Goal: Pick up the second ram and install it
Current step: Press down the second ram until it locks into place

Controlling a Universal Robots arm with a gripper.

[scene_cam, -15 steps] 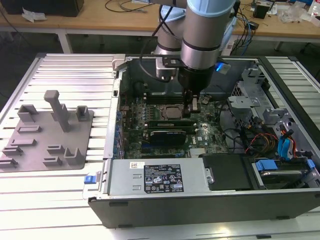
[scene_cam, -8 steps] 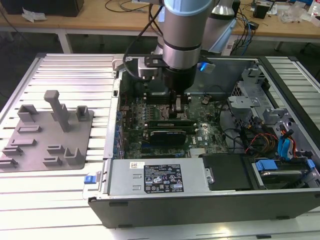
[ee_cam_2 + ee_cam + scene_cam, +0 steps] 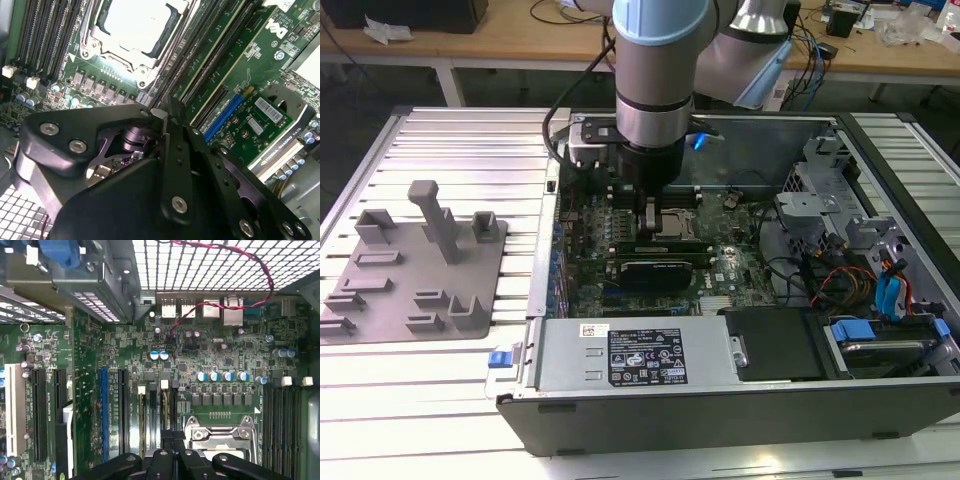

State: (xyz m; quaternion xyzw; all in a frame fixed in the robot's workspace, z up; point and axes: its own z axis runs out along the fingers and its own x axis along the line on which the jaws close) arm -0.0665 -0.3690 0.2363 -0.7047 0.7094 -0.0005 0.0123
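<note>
My gripper (image 3: 650, 222) stands low over the motherboard inside the open computer case, right beside the CPU socket (image 3: 678, 222). In both wrist views its two black fingers (image 3: 161, 116) are pressed together with no gap, tips (image 3: 172, 436) just above the memory slots. A thin, light-edged stick, which I take for the second ram (image 3: 165, 410), sits upright in the slot that runs out from under the fingertips, with a white latch (image 3: 164, 385) at its far end. Whether the tips touch it is hidden.
A black expansion card (image 3: 660, 270) lies just in front of the gripper, beyond the memory slots next to the socket (image 3: 132, 25). Several empty black slots (image 3: 282, 420) flank the socket's other side. A grey parts fixture (image 3: 415, 265) lies at the exterior view's left; drive bays and cables (image 3: 880, 300) crowd the right.
</note>
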